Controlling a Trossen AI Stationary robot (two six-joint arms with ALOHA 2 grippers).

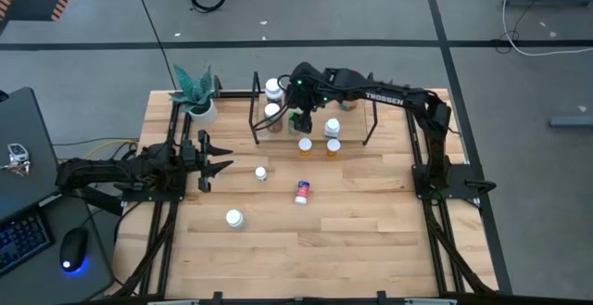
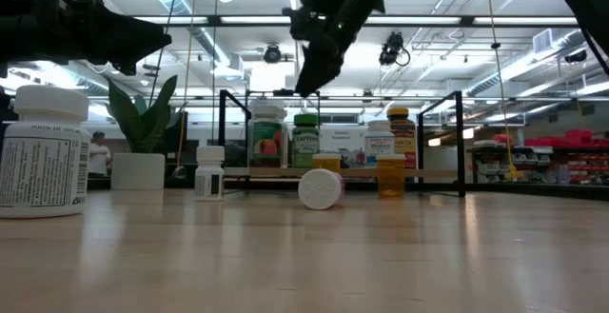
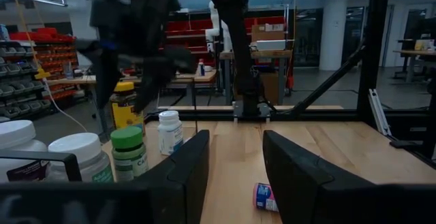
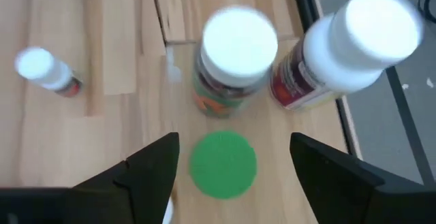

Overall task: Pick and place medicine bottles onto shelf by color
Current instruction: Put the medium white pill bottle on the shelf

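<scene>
The shelf (image 1: 257,110) (image 2: 463,142) of black rods stands at the table's far side. My right gripper (image 1: 301,120) (image 2: 314,80) (image 4: 234,146) hangs open above the green bottle (image 2: 304,140) (image 4: 223,164), a finger on either side of its cap and clear of it. The green bottle stands upright on the shelf base beside two white-capped bottles (image 4: 238,47) (image 4: 368,33). Two white-capped orange bottles (image 1: 305,145) (image 1: 333,146) stand in front of the shelf. A small white bottle (image 1: 260,172), a lying red-blue bottle (image 1: 302,191) (image 3: 266,197) and a white bottle (image 1: 234,218) rest on the table. My left gripper (image 1: 215,157) (image 3: 235,169) waits open at the left.
A white pot with a green plant (image 1: 202,108) (image 2: 140,170) sits at the far left corner beside the shelf. Black rails (image 1: 435,240) edge the table. Bare wood lies along the table's near side. A laptop and a mouse sit off the table's left edge.
</scene>
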